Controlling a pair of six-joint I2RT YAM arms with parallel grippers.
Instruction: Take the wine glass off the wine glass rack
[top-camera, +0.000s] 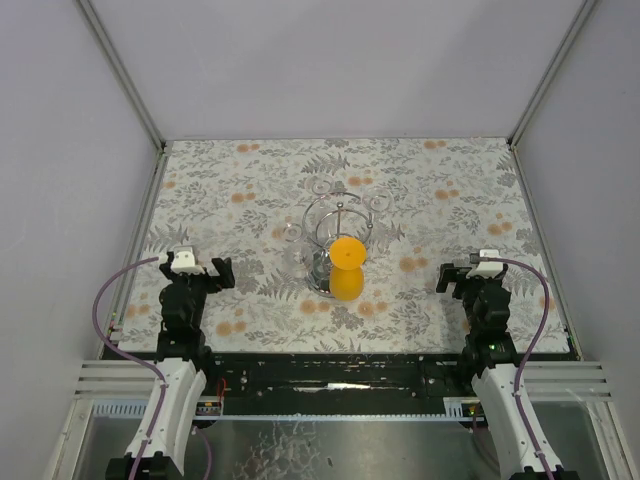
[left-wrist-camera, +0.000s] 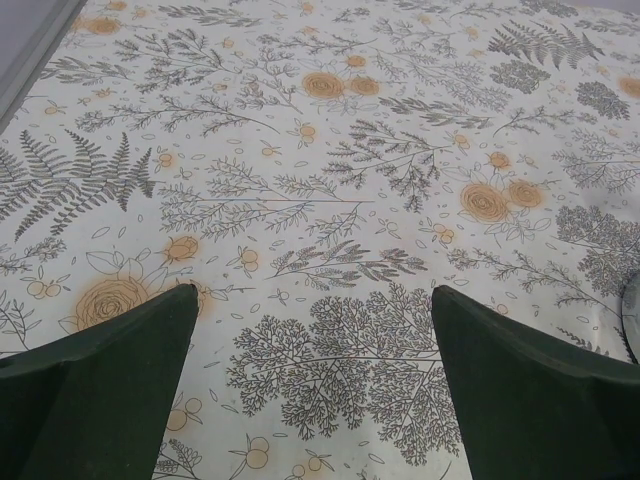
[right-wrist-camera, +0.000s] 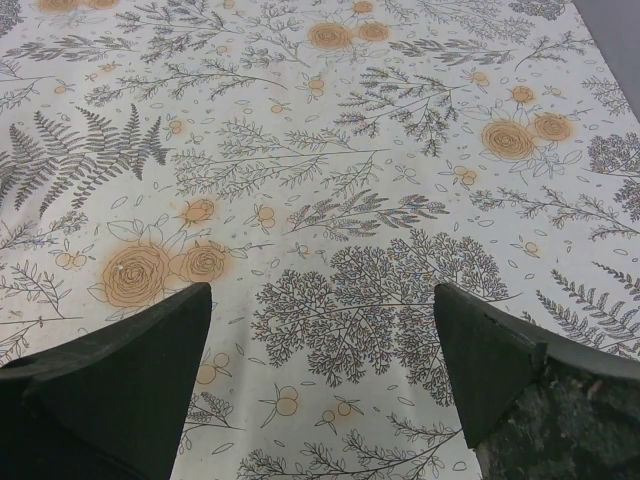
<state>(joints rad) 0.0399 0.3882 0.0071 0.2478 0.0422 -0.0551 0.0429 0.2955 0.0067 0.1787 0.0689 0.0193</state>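
The orange wine glass hangs on the wine glass rack in the middle of the flowered tablecloth, between my two arms and a little farther from me. My left gripper and my right gripper are both wide apart and carry nothing; each wrist view shows only cloth between the fingers. The danger, I think, is the light wire stand. If I pull the glass sideways instead of along its loop, its foot can catch and the rack can tip or slide.
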